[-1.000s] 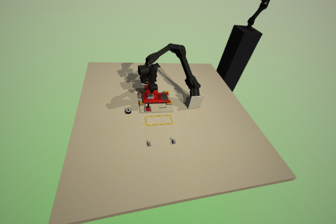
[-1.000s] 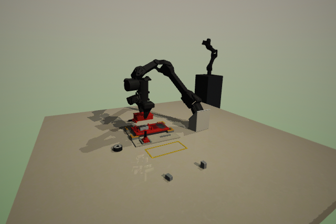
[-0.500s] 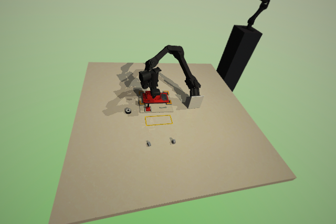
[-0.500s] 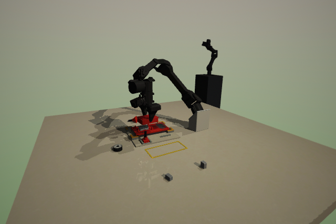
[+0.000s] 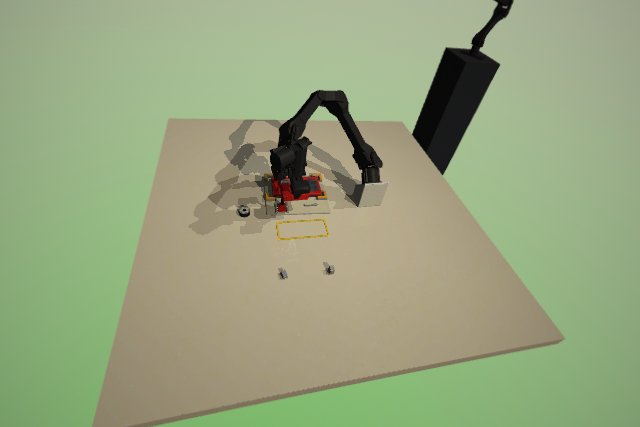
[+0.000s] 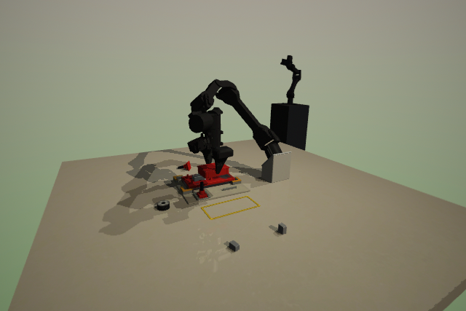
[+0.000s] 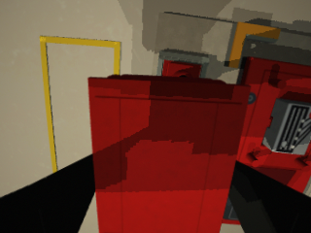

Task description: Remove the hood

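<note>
My gripper [image 5: 296, 188] [image 6: 218, 166] [image 7: 162, 162] is shut on the red hood [image 6: 210, 170] [image 7: 165, 155], a flat red panel that fills the wrist view between the two black fingers. It holds the hood just above the red toy car [image 5: 314, 188] [image 6: 192, 181] [image 7: 259, 102], whose grey engine block [image 7: 288, 121] lies uncovered to the right. The car sits on a pale base plate with orange corner marks [image 7: 245, 36]. The marked area, a yellow rectangle [image 5: 277, 231] [image 6: 233, 213] [image 7: 47, 97], lies on the table in front of the car and is empty.
A black wheel [image 5: 243, 211] [image 6: 162, 205] lies left of the car. A small red stand with a black peg [image 5: 281, 205] [image 6: 202, 191] sits at the plate's front. Two small grey blocks [image 5: 282, 273] [image 5: 329, 268] [image 6: 234, 245] [image 6: 281, 228] lie beyond the rectangle. A black tower [image 5: 454, 107] stands off the table's right.
</note>
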Action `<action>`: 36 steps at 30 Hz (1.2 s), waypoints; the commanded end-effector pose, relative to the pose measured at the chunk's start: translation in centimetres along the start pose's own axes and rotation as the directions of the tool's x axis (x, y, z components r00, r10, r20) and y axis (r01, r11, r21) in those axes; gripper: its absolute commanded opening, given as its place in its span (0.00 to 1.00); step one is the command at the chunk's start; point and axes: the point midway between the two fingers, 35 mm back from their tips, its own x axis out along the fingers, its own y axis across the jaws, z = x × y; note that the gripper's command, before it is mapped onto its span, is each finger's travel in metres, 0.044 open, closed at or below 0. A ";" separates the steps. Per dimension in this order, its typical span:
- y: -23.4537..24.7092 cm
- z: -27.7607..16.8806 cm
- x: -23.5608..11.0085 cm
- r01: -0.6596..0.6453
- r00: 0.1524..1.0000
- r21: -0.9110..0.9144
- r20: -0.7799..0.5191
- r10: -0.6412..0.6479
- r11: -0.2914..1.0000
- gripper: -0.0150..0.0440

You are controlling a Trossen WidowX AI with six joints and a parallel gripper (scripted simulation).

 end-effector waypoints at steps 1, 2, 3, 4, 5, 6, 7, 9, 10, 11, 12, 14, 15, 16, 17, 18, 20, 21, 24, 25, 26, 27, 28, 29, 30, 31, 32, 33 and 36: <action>1.8 -0.2 -0.2 -0.006 1.000 0.012 0.003 0.006 1.000 0.25; 2.3 -0.2 -0.2 -0.005 1.000 0.016 0.003 0.005 1.000 0.25; 2.7 -0.3 -0.2 -0.005 1.000 0.019 0.004 0.005 1.000 0.25; 3.1 -0.4 -0.2 -0.004 1.000 0.023 0.004 0.004 1.000 0.25; 3.6 -0.5 -0.2 -0.004 1.000 0.027 0.004 0.003 1.000 0.25; 4.0 -0.6 -0.2 -0.003 1.000 0.030 0.004 0.003 1.000 0.25; 4.4 -0.7 -0.2 -0.002 1.000 0.034 0.005 0.002 0.999 0.25; 5.3 -0.9 -0.2 0.000 1.000 0.041 0.005 0.000 0.999 0.25; 5.7 -1.0 -0.1 0.001 1.000 0.045 0.006 -0.001 0.999 0.25; 6.2 -1.1 -0.1 0.002 1.000 0.049 0.006 -0.002 0.999 0.25; 6.6 -1.3 -0.1 0.003 1.000 0.053 0.006 -0.003 0.999 0.25; 7.4 -1.5 -0.1 0.005 1.000 0.060 0.007 -0.005 0.998 0.25; 7.9 -1.7 -0.1 0.006 1.000 0.064 0.008 -0.007 0.998 0.25; 8.3 -1.8 0.0 0.007 1.000 0.068 0.008 -0.008 0.998 0.25; 8.7 -2.0 0.0 0.009 1.000 0.072 0.008 -0.009 0.997 0.25; 9.0 -2.1 0.0 0.010 1.000 0.075 0.009 -0.011 0.997 0.25; 9.3 -2.2 0.0 0.011 1.000 0.078 0.009 -0.012 0.997 0.25; 9.3 -2.2 0.0 0.011 1.000 0.078 0.009 -0.012 0.997 0.25; 9.3 -2.2 0.1 0.011 1.000 0.078 0.009 -0.012 0.997 0.25; 9.3 -2.2 0.1 0.011 1.000 0.078 0.009 -0.012 0.997 0.25; 9.3 -2.2 0.2 0.011 1.000 0.078 0.009 -0.012 0.997 0.25; 9.3 -2.2 0.2 0.011 1.000 0.078 0.009 -0.011 0.997 0.25; 9.3 -2.2 0.3 0.011 1.000 0.078 0.009 -0.011 0.997 0.25; 9.3 -2.2 0.4 0.011 1.000 0.078 0.009 -0.011 0.997 0.25; 9.3 -2.2 0.4 0.011 1.000 0.078 0.009 -0.011 0.997 0.25; 9.3 -2.2 0.5 0.011 1.000 0.078 0.009 -0.011 0.997 0.25; 9.3 -2.2 0.5 0.011 1.000 0.078 0.009 -0.011 0.997 0.25; 9.3 -2.2 0.6 0.011 1.000 0.078 0.009 -0.011 0.997 0.25; 9.3 -2.1 0.8 0.010 1.000 0.078 0.009 -0.011 0.997 0.25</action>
